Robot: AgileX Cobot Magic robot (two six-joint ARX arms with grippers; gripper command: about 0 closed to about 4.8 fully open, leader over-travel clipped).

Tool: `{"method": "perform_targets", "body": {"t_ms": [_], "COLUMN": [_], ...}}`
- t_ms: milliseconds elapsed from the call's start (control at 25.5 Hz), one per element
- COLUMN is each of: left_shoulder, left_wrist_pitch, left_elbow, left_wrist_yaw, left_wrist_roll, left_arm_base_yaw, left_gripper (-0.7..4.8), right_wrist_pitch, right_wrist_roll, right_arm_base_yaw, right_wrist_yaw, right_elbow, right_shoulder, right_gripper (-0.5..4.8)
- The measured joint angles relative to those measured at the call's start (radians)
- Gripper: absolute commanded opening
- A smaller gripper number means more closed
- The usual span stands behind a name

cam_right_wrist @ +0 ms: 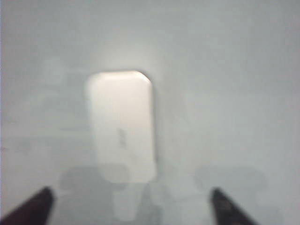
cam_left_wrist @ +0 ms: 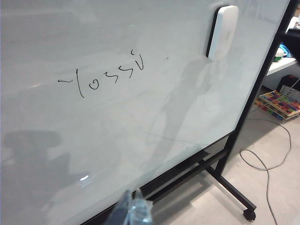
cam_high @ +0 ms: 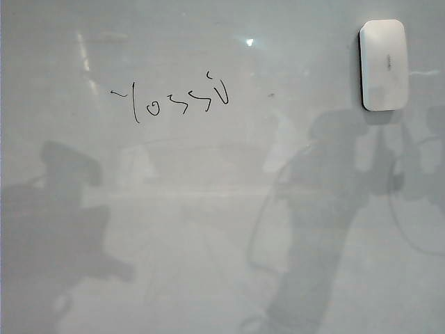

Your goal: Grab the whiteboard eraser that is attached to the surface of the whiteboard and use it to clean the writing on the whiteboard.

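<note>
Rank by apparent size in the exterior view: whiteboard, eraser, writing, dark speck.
1. whiteboard, fills the frame
2. writing, widest span, though only thin strokes
3. whiteboard eraser, more solid area than the scrawl, so 2 and 3 could swap
4. dark speck, tiny

All lie on one flat board, so nearness barely skews this.

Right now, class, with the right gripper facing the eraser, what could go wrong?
1. The right gripper is open but sits off-centre from the eraser; one finger may hit its face.
2. The eraser clings to the glossy whiteboard; it might slide or drop.
3. The writing lies far off.
</note>
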Motion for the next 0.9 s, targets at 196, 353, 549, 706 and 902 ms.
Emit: {"method": "perform_targets", "body": {"t_ms": [196,353,549,706,902], "left_shoulder": [0.000,0.000,0.000,0.000,0.000], "left_wrist_pitch": [0.000,0.000,0.000,0.000,0.000], "left_elbow": [0.000,0.000,0.000,0.000,0.000], "left_wrist_yaw": [0.000,0.000,0.000,0.000,0.001], "left_wrist_roll": [0.000,0.000,0.000,0.000,0.000], "left_arm_base_yaw": [0.000,0.000,0.000,0.000,0.000], "left_gripper": [-0.04,-0.04,-0.05,-0.05,-0.04], "right_wrist_pitch": [0.167,0.385,0.518,0.528,0.529], "right_wrist_roll": [0.001,-0.007,-0.057,-0.074,-0.090], "right_arm_base_yaw": [0.013,0.101,0.149,0.147,0.147], "right_wrist_yaw": [0.016,0.011,0.062,0.095,0.102], "right_elbow": [0.005,0.004,0.031,0.079,0.142], "right_shoulder": [0.197,0.368,0.497,0.547,0.627], "right_gripper": [4.74,4.74,4.74,4.74,4.72]}}
